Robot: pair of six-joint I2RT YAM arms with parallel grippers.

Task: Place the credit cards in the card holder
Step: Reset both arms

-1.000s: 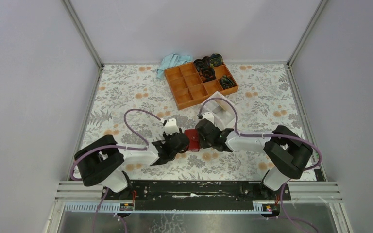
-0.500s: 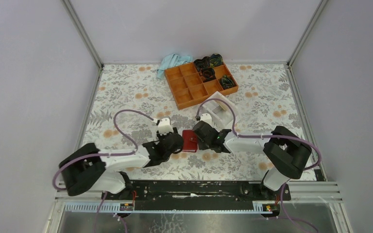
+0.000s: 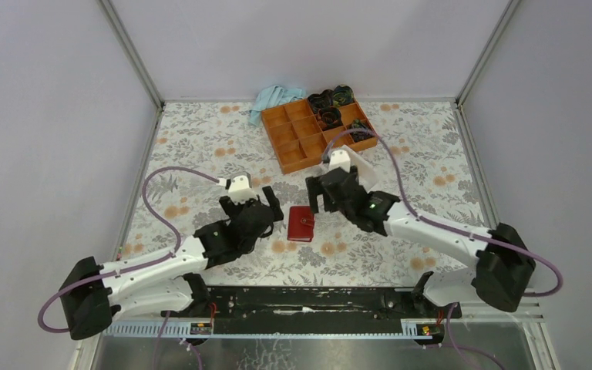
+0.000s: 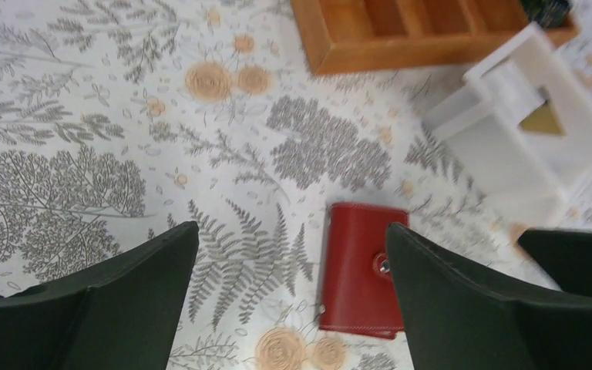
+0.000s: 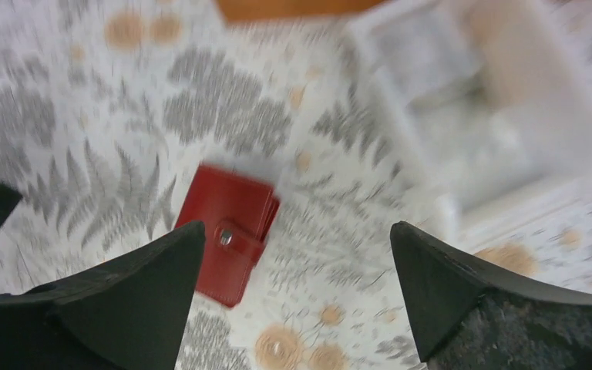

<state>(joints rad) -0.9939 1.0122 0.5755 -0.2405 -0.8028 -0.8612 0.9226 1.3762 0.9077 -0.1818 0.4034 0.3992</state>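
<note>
The card holder [image 3: 301, 224] lay shut and flat on the table [image 3: 200, 146], snap side up, near the middle and well clear of every wall. Plenty of bare floral surface ran off to the left and far left; the near strip was narrower. The left gripper [image 3: 271, 206] hung just left of it, the right gripper [image 3: 317, 197] just to its far right, both with fingers spread wide and nothing between them. The white box [image 3: 361, 166] sat behind the right arm with a tan card [image 4: 543, 121] showing inside. The orange tray [image 3: 308, 139] and blue rag [image 3: 274, 99] lay farther back. A second earlier both grippers were pressed in against the card holder; now they had let go and backed off.
</note>
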